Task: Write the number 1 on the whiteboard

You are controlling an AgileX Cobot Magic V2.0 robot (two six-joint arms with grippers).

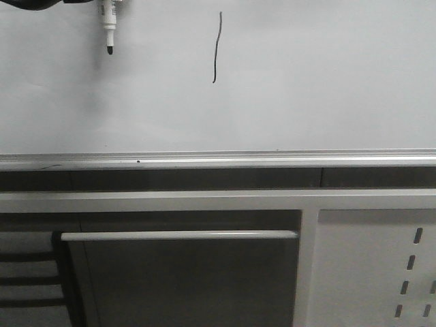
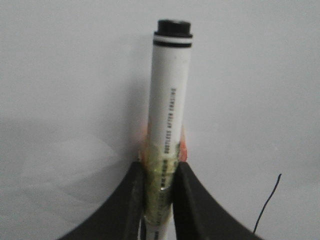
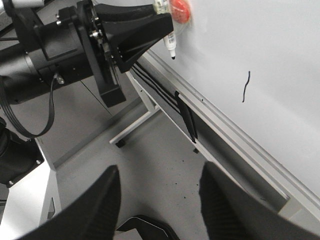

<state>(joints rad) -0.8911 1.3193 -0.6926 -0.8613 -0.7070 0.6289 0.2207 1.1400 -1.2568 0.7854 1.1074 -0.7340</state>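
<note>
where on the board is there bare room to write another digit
The whiteboard is bare right of the number 1, down to the silver rail. A narrower bare strip lies between the stroke and the marker in the left gripper. The upper left, around the marker, is crowded.

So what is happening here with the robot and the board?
The left gripper is shut on a marker pen. The number 1 is already on the whiteboard as a thin black stroke. The pen's tip is away from the stroke, on its left. The right gripper is open and holds nothing.
</note>
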